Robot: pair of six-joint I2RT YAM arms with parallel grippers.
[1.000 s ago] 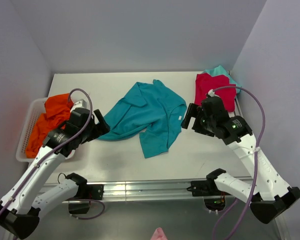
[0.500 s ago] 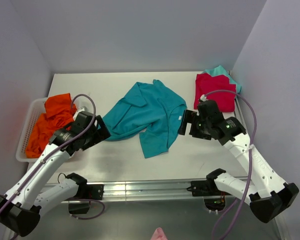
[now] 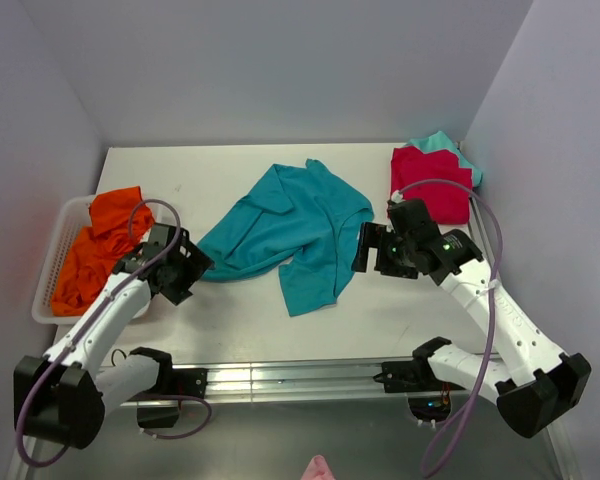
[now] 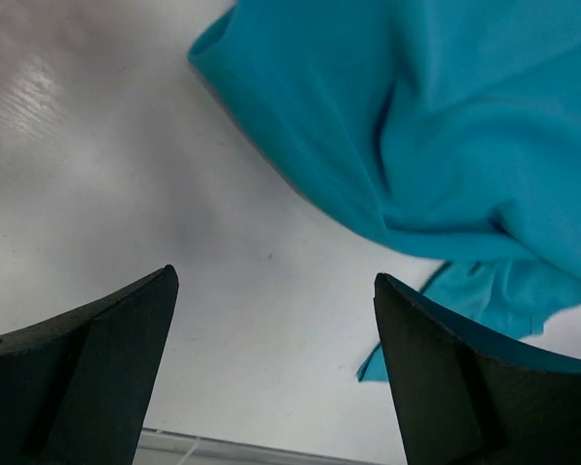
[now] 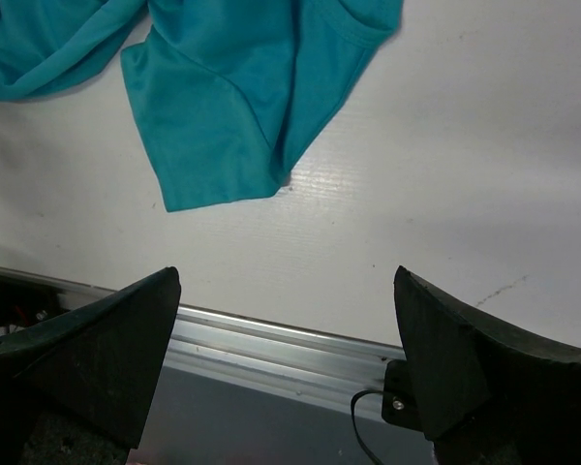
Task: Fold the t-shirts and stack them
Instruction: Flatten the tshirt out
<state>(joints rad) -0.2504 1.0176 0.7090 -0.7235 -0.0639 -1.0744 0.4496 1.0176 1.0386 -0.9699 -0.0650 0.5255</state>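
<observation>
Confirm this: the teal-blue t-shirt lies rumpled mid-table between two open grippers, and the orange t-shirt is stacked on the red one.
Wrong on one point. The top external view shows the orange t-shirt in the white basket at the left, not on the red t-shirt. The teal-blue t-shirt does lie rumpled mid-table between the open left gripper and right gripper.

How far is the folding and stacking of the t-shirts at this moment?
Done, it seems: the red tee lies folded on the light-teal tee at the far right. In hand: the teal-blue tee, crumpled mid-table, between the open left gripper and right gripper, neither holding it. Left: the orange tee in the basket.
</observation>
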